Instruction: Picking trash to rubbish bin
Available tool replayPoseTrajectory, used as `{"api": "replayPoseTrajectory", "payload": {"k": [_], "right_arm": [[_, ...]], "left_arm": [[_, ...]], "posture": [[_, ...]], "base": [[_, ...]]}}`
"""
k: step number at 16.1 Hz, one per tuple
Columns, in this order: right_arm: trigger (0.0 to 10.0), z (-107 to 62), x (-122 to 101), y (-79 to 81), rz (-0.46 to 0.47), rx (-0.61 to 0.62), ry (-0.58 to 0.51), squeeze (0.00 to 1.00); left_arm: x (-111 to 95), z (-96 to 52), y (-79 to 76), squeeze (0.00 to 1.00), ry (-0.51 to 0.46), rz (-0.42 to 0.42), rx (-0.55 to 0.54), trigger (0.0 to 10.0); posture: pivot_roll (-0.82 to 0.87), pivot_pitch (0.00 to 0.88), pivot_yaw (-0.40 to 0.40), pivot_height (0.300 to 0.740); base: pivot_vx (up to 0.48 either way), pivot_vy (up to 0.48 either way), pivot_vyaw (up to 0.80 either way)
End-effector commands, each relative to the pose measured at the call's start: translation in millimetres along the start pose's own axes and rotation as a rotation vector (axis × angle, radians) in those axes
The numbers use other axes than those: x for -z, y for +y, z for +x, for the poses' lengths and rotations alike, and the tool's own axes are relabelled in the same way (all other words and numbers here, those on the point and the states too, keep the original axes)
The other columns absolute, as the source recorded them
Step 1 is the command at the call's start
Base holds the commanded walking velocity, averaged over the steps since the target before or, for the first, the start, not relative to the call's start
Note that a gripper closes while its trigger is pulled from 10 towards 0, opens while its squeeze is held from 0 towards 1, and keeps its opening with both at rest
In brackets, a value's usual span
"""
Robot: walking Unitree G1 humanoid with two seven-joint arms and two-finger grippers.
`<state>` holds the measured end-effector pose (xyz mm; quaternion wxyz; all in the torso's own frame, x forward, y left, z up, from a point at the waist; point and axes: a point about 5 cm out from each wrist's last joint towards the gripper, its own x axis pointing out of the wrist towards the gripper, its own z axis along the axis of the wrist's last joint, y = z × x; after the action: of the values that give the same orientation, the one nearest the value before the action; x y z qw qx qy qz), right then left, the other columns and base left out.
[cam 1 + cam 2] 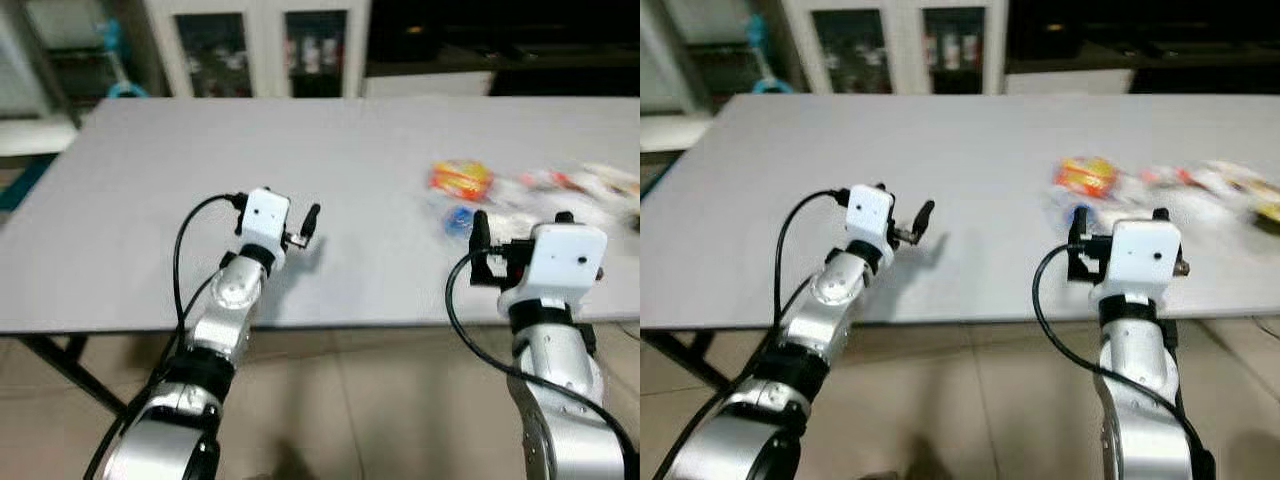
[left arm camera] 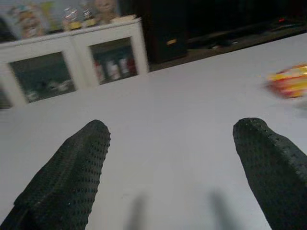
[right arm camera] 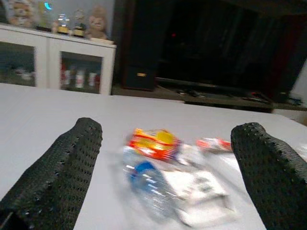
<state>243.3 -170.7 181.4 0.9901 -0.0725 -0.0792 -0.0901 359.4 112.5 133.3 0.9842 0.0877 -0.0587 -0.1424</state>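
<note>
Right wrist view looks between two parted black fingers (image 3: 57, 167) at the trash (image 3: 168, 167): a red-and-yellow wrapper (image 3: 152, 143), a clear bottle with a blue label (image 3: 144, 179) and some white packaging, all blurred, so labels cannot be read. The right gripper (image 1: 482, 250) hangs over the near edge of the grey table (image 1: 300, 160), spread wide, just short of the litter and touching nothing. From the head, the pile runs toward the table's right edge, where more wrappers (image 1: 590, 185) are smeared and cut off by the frame. The left gripper (image 1: 308, 225) hovers above bare tabletop well apart from the trash, its fingers (image 2: 67, 177) also wide and empty; the red-and-yellow wrapper sits blurred at the margin of its wrist view. A white cabinet (image 1: 260, 45) with glass doors stands behind the table, its contents too soft to identify.
</note>
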Motion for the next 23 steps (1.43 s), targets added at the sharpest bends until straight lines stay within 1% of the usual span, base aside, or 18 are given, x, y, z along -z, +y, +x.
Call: {"api": "replayPoseTrajectory", "payload": {"k": [1,3,9,11,13,15,17,20,22,23], "right_arm": [[10.0,-0.4,1.1,1.2,-0.012,-0.01,0.02,0.0],[10.0,-0.8,4.7,1.7,-0.023,-0.023,0.042,0.0],[10.0,-1.9,6.2,-0.7,-0.04,-0.007,0.058,0.0],[10.0,0.9,8.6,-8.4,-0.057,0.022,0.081,0.0],[10.0,4.7,14.3,-22.2,-0.063,0.057,0.127,0.0],[10.0,6.9,22.4,-36.8,-0.116,0.079,0.18,0.0],[10.0,9.3,28.3,-49.2,-0.126,0.086,0.219,0.0],[10.0,12.4,32.2,-58.2,-0.171,0.067,0.253,0.0],[10.0,13.8,38.7,-69.5,-0.201,0.07,0.305,0.0],[10.0,14.4,44.5,-79.1,-0.22,0.077,0.344,0.0]], "left_arm": [[1.4,-1.2,2.7,0.0,0.011,0.011,-0.001,10.0],[2.7,-1.6,2.7,0.0,0.017,0.014,-0.002,10.0],[3.9,-2.2,3.6,0.0,0.022,0.017,-0.005,10.0],[3.8,-2.1,4.1,0.0,0.02,0.001,-0.017,10.0],[5.9,-3.9,3.6,0.0,0.032,0.016,-0.008,10.0],[9.0,-6.3,4.8,0.0,0.044,0.016,-0.007,10.0],[10.2,-8.2,5.6,0.0,0.051,0.018,-0.003,10.0],[11.8,-11.1,6.6,0.0,0.062,0.023,0.004,10.0],[13.0,-14.2,8.6,0.0,0.07,0.027,0.01,10.0],[13.1,-15.3,10.0,0.0,0.076,0.035,0.014,10.0]], "posture": [[0.11,0.069,-0.014,0.74],[0.11,0.072,-0.015,0.74],[0.11,0.079,-0.017,0.74],[0.11,0.08,-0.017,0.74],[0.11,0.088,-0.017,0.74],[0.11,0.099,-0.017,0.74],[0.12,0.112,-0.015,0.74],[0.12,0.138,-0.007,0.74],[0.12,0.165,0.003,0.74],[0.12,0.175,0.007,0.74]], "base": [[0.48,0.0,0.0],[0.472,0.0,0.0],[0.472,0.0,0.0],[0.0,0.0,0.0],[0.0,0.0,0.0],[0.0,0.0,0.0],[0.0,0.0,0.0],[0.0,0.0,0.0],[0.0,0.0,0.0],[0.0,0.0,0.0]]}}
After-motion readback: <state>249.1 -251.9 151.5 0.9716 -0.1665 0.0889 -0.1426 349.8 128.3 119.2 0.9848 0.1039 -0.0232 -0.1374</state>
